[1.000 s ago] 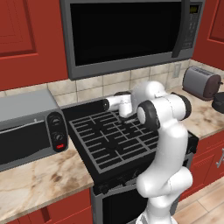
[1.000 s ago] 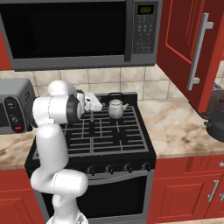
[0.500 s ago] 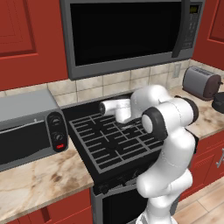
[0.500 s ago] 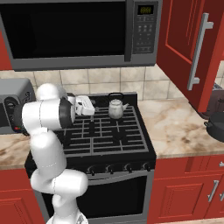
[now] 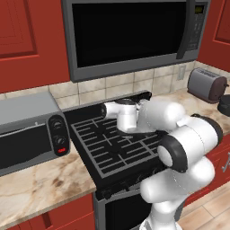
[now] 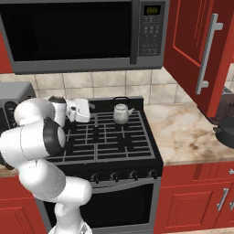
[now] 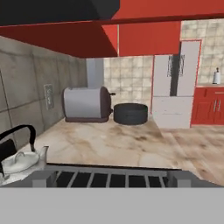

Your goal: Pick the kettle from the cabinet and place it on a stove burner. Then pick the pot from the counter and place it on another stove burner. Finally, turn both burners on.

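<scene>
The small silvery kettle (image 6: 121, 113) with its black loop handle stands on the back right burner of the black stove (image 6: 108, 142). My gripper (image 6: 89, 109) hovers over the back left grate, a hand's width left of the kettle, open and empty. In the hand view the fingertips (image 7: 43, 178) stand wide apart above the grate, with the kettle (image 7: 18, 159) at the lower left. The dark round pot (image 7: 130, 113) rests on the marbled counter (image 7: 131, 142) beside a chrome toaster (image 7: 85, 104). The pot (image 6: 226, 132) also shows at the right edge, under the open red cabinet door (image 6: 199, 43).
A microwave (image 6: 82, 34) hangs low over the stove. A toaster oven (image 5: 27, 130) sits on the counter left of the stove. The stove knobs (image 6: 123, 175) line its front edge. My bulky white arm (image 5: 179, 134) hides the right half of the stove in the left base view.
The arm has folded lower and swung across the stove, and the hand has drifted slightly away from the kettle. The kettle and pot have not moved. The jaws stayed open.
</scene>
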